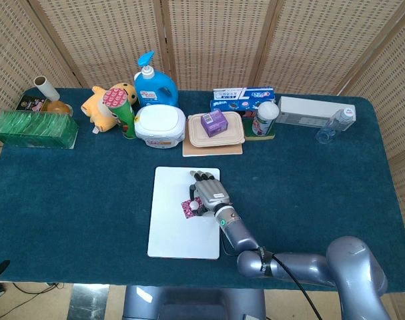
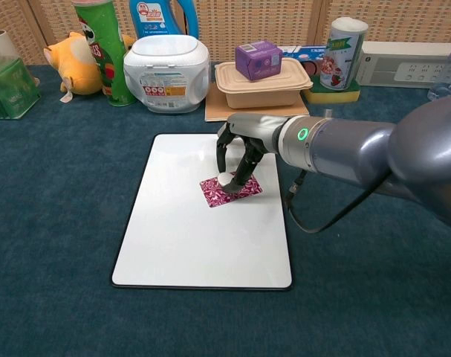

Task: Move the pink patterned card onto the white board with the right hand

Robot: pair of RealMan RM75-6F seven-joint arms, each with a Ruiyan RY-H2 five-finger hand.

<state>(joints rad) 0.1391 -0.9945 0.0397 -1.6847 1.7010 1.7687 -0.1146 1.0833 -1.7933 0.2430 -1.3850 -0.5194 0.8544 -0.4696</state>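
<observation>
The pink patterned card lies flat on the white board, a little right of its middle. My right hand reaches over it from the right, palm down. A fingertip and the thumb are at a small white disc over the card, while the other fingers stay spread above the board. My left hand shows in neither view.
Along the back stand a green chip can, a white wipes tub, a beige lunch box with a purple carton on top, a can and a white power strip. A green box sits far left.
</observation>
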